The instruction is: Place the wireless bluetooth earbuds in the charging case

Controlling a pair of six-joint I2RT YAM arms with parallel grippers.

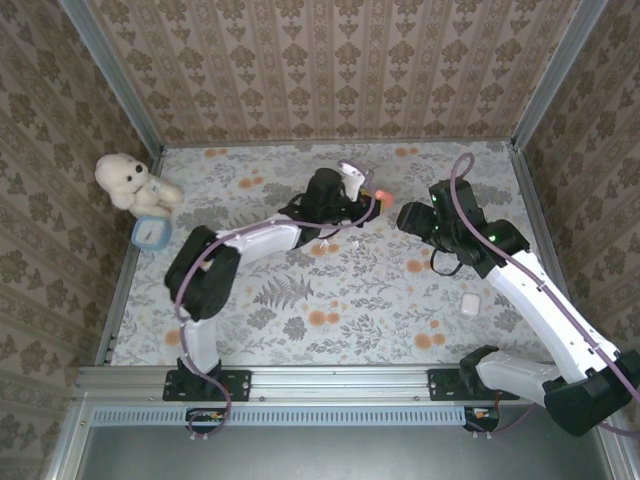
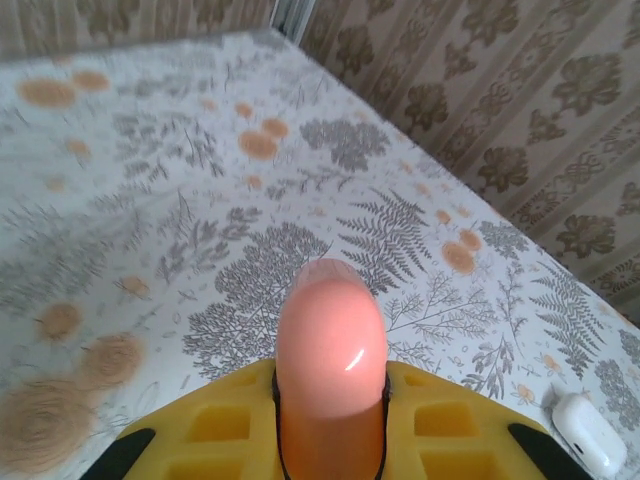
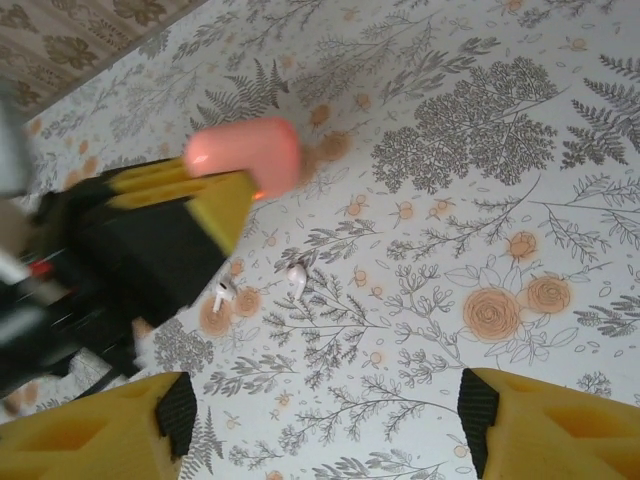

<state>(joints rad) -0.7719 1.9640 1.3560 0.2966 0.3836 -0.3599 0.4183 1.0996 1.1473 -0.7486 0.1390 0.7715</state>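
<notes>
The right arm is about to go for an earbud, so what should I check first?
1. Left claw grips the pink case: ok.
2. Pink case lid open to receive buds: not ok, it looks shut.
3. Right claw open and empty: ok.
4. White earbuds lying free on the table, ahead of the right claw: ok.
5. Earbuds' orientation for a clean pinch: can tell, both lie on their sides with stems in view.

Soft, even light is falling everywhere; glare is shining on the orange case (image 2: 332,350), and near objects are blurring.
</notes>
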